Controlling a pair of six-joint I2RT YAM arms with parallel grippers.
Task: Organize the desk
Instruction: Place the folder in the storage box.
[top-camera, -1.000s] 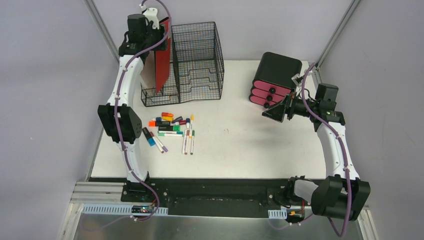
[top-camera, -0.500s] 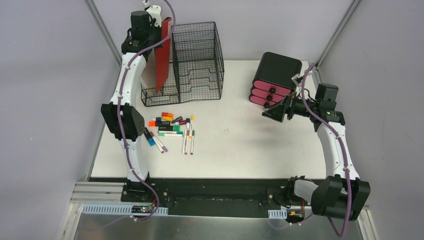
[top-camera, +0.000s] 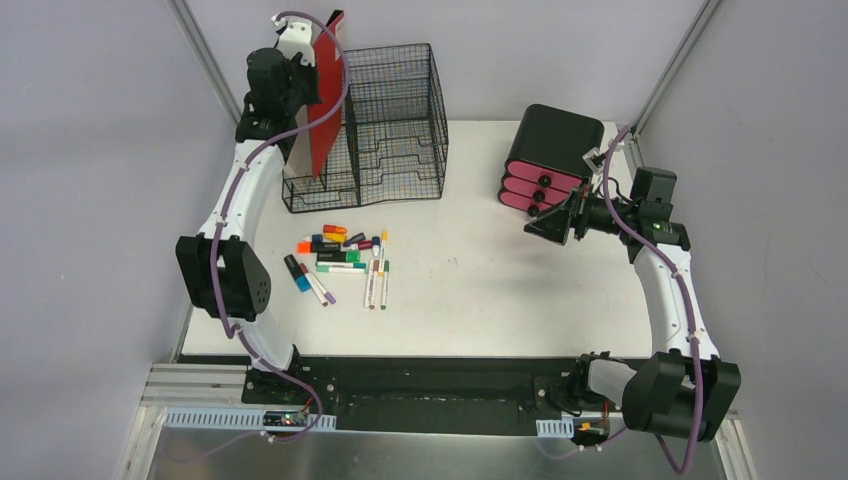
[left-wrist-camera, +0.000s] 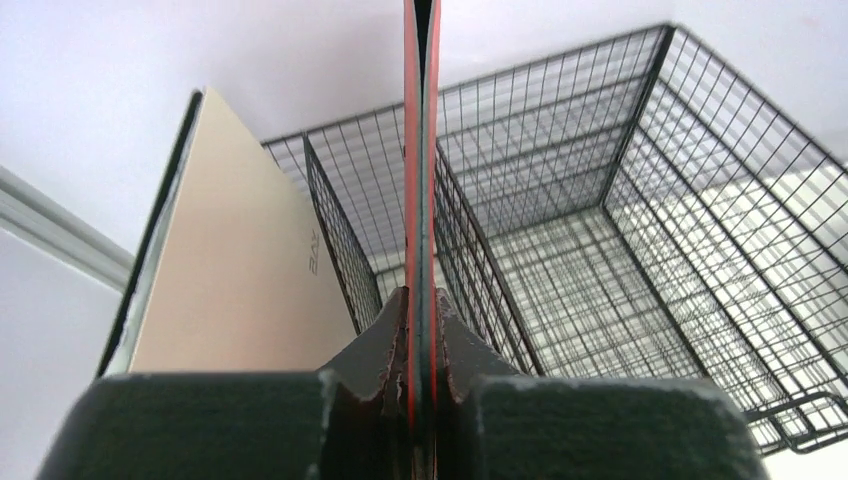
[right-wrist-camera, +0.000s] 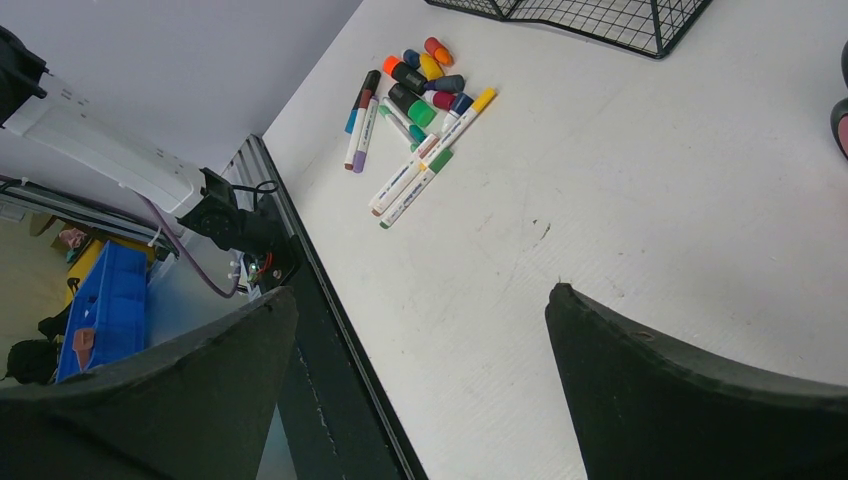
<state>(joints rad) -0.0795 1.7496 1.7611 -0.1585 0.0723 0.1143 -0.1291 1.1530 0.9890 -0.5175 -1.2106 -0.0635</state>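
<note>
We look down on the desk (top-camera: 500, 290), a wide white tabletop spreading in front of and to the right of a black wire-mesh organizer (top-camera: 395, 110) that stands at its far left. Our left gripper (left-wrist-camera: 421, 300) is above the organizer's left end, its fingers pressed together on the top edge of a thin red book (top-camera: 325, 110). The book hangs upright and edge-on, we judge so that it can slip into the narrow slot there and stand like a filed folder. A beige notebook (left-wrist-camera: 240, 270) leans in the organizer just left of the red book. Whether the red book's lower edge touches the organizer's floor, we cannot tell. A loose cluster of coloured markers (top-camera: 345, 255) lies unsorted on the desk just in front of the organizer. Well to the organizer's right sits a black box with pink drawers (top-camera: 545, 160). Our right gripper (right-wrist-camera: 420, 380) hovers there too, fingers spread wide and holding nothing, likely kept clear while the book goes in.
</note>
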